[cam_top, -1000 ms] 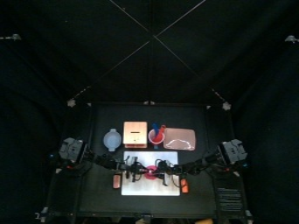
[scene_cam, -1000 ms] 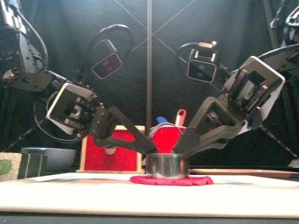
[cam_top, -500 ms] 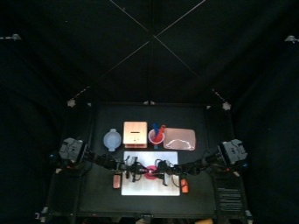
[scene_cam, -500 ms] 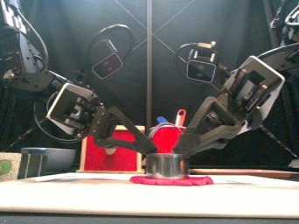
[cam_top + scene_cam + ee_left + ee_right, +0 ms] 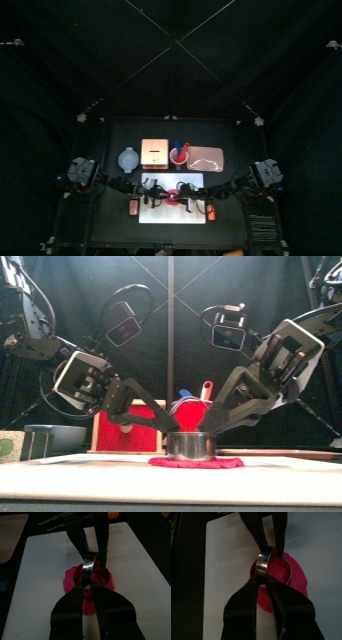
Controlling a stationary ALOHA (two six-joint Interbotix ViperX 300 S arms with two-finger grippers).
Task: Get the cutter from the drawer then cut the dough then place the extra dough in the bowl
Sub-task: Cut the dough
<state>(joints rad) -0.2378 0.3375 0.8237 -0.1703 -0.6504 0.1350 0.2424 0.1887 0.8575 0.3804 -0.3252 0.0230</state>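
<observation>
- The cutter (image 5: 190, 445) stands upright on the dough (image 5: 227, 463), its rim up – a flat red disc shows around its base.
- The dough lies on the white board (image 5: 80, 468), at the front middle of the table.
- The left gripper (image 5: 91, 585) comes down from the left; its jaws are drawn in tight on the near end of the cutter's arched handle, one jaw at each edge.
- The right gripper (image 5: 263, 578) comes from the right and is pinched the same way on the opposite end of the handle, so the two meet over the cutter.
- Behind the board, along the back of the table: the bowl (image 5: 127, 158) at the left, the box (image 5: 154, 152) beside it, then the cup (image 5: 178, 154) with its two knives, then the tray (image 5: 206, 157) – all well apart from the grippers.
</observation>
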